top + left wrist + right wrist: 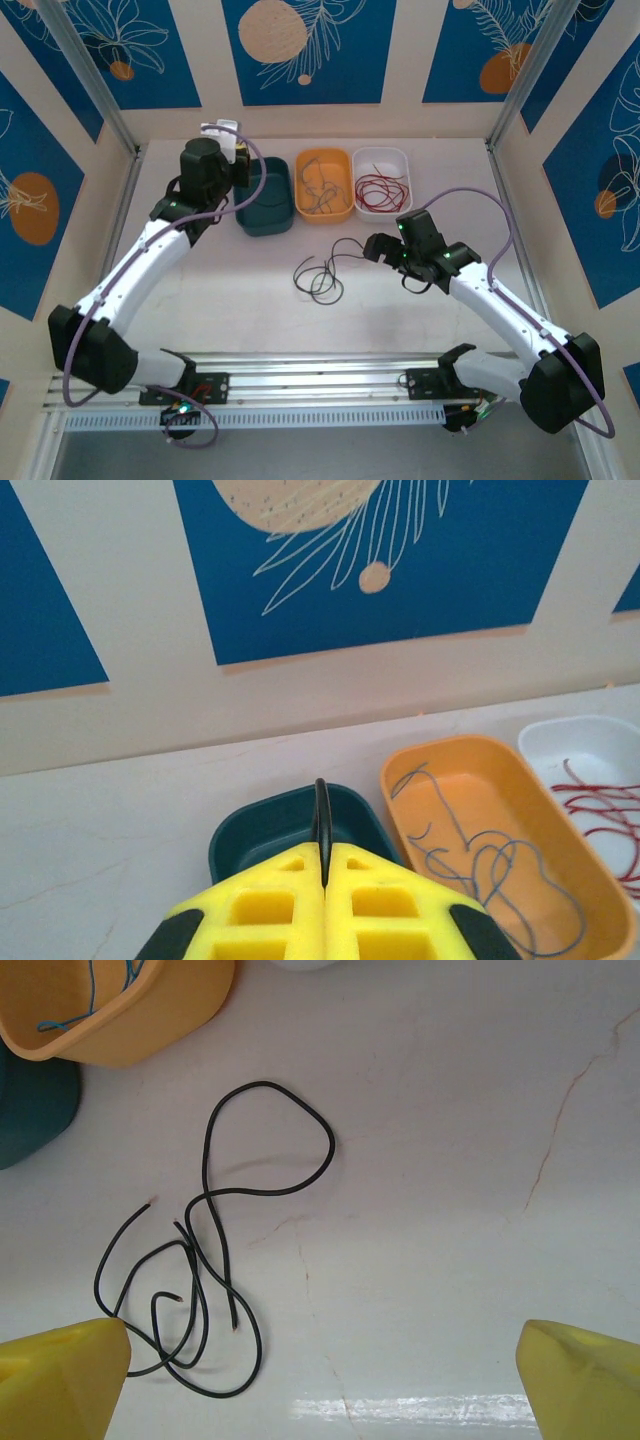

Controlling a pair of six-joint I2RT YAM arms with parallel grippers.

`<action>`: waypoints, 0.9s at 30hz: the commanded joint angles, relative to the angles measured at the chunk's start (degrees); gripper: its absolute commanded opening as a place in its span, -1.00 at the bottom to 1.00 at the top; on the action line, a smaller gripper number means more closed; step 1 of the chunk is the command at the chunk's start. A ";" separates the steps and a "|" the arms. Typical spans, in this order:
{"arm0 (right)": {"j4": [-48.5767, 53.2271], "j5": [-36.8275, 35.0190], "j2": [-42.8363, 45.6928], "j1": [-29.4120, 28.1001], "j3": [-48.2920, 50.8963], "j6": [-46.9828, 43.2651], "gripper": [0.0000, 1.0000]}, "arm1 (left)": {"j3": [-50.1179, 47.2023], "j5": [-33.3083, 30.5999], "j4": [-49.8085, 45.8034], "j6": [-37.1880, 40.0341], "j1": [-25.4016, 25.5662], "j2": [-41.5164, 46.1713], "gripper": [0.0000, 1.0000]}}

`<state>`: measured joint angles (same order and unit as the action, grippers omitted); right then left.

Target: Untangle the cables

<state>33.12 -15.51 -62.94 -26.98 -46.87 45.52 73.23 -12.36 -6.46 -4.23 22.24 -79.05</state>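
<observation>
Left gripper (323, 855) is up at the far row of trays, its yellow fingers pressed flat together, and a black strand (321, 815) pokes up out of the seam between them, pinched there right over the teal tray (260, 830). In the top view that gripper (232, 152) hangs at the teal tray's (262, 215) 11 o'clock corner. Next along, at the teal tray's 3 o'clock, the orange tray (323, 152) holds the blue-grey cables (320, 188) - from the left wrist they curl in loose loops (490, 865) across the floor of that orange tray (400, 770). At its 3 o'clock again sits the white tray (382, 152) with the red cables (382, 188) heaped inside; the left wrist catches the white tray (570, 730) and red loops (600, 805) at the frame's edge. Out on the table (250, 300), at 6 o'clock from the orange tray, lie the loose black cables (322, 272), looping over each other. Right gripper (380, 248) hovers just at their 3 o'clock, jaws spread wide and gripping nothing - from its own camera the gripper (320, 1380) shows a yellow fingertip in each lower corner, with the black cables (200, 1260) at 9 o'clock, the tangle's low loops running up to the left fingertip.
</observation>
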 commanded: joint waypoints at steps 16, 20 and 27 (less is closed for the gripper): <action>1.15 0.30 -0.52 -0.01 -0.54 0.71 0.98 | 14.52 -4.84 -7.74 -6.35 -0.58 -21.83 -1.00; 1.25 0.22 -0.69 -0.06 -0.41 0.71 0.98 | 16.65 -6.27 -8.70 -8.59 -0.53 -25.98 -1.00; 1.33 0.30 -1.91 -0.13 -1.00 0.92 0.98 | 22.32 -6.20 -13.29 -10.48 -0.53 -33.11 -1.00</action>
<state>33.67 -15.46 -64.20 -26.98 -46.89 45.71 92.18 -17.26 -16.49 -12.95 22.17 -110.17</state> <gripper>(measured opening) 0.991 0.045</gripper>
